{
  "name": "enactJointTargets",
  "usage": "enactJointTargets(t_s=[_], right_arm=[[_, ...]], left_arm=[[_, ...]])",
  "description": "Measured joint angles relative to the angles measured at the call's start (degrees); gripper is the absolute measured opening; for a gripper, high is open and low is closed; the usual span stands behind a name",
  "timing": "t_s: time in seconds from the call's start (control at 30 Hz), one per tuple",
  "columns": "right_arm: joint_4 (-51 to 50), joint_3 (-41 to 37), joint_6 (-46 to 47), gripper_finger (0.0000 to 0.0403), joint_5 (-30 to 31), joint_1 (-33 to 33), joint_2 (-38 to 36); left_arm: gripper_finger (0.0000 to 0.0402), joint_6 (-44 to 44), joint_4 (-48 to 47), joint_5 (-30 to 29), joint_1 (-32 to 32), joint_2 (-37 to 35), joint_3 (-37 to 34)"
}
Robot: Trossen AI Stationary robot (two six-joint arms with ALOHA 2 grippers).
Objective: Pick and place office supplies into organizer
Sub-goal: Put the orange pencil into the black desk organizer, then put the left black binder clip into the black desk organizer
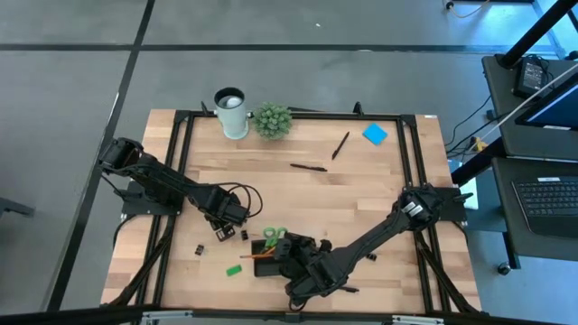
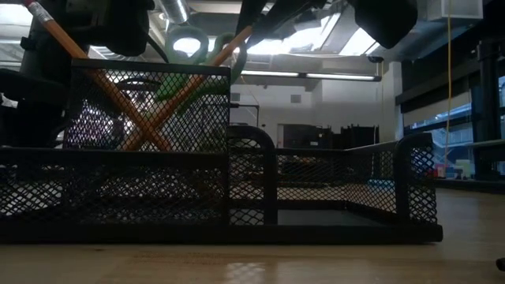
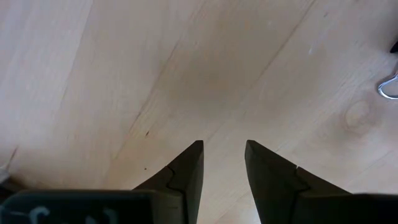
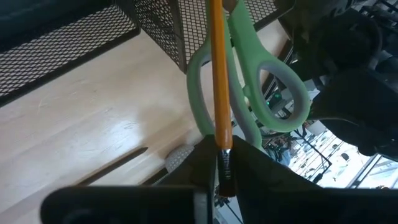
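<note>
My right gripper (image 4: 219, 155) pinches an orange pencil (image 4: 217, 74) over the organizer (image 2: 237, 197) — next, I let go; my left gripper (image 3: 224, 155) waits empty, parted.

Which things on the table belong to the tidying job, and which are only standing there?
Job: organizer, scissors, orange pencil between the right gripper's fingers, three black pens, blue sticky-note pad, green eraser, binder clips.

Just there: white cup, potted plant.

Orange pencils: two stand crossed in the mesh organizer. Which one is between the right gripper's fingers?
The orange pencil beside the green-handled scissors; the right gripper pinches its eraser end.
</note>
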Motion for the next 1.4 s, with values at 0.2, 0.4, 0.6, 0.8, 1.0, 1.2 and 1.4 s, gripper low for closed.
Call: enactJointTargets(t_s=[0.2, 0.4, 0.6, 0.8, 1.0, 1.2, 1.4], right_arm=[[0.04, 0.00, 0.00, 0.0092, 0.05, 0.71, 0.00], [0.10, 0.00, 0.06, 0.0142, 1.89, 1.38, -0.03], [-0.03, 3.07, 0.09, 0.0156, 2.14, 2.55, -0.22], [-1.00, 8.35, 1.01, 0.0156, 2.40, 2.64, -0.22], [-8.42, 19.68, 24.72, 0.0156, -6.51, 2.64, -0.93], [-14.29, 9.65, 49.07, 0.0156, -13.58, 1.52, -13.01], [-11.49, -7.15, 62.92, 0.0156, -10.92, 0.71, -27.25]], left_arm=[[0.0113, 0.01, 0.00, 0.00, 0.00, 0.00, 0.02], [0.0113, 0.00, 0.00, 0.00, 0.00, 0.00, 0.00], [0.0113, 0.00, 0.00, 0.02, 0.00, 0.00, 0.02], [0.0113, -0.11, 0.00, 0.56, 0.00, 0.00, 0.02], [0.0113, -0.07, -0.04, 4.08, -1.32, -0.01, 0.05], [0.0113, -4.58, -0.33, 2.45, -6.93, -3.74, 1.25], [0.0113, -16.98, 2.39, -2.99, -14.52, -10.33, 3.51]])
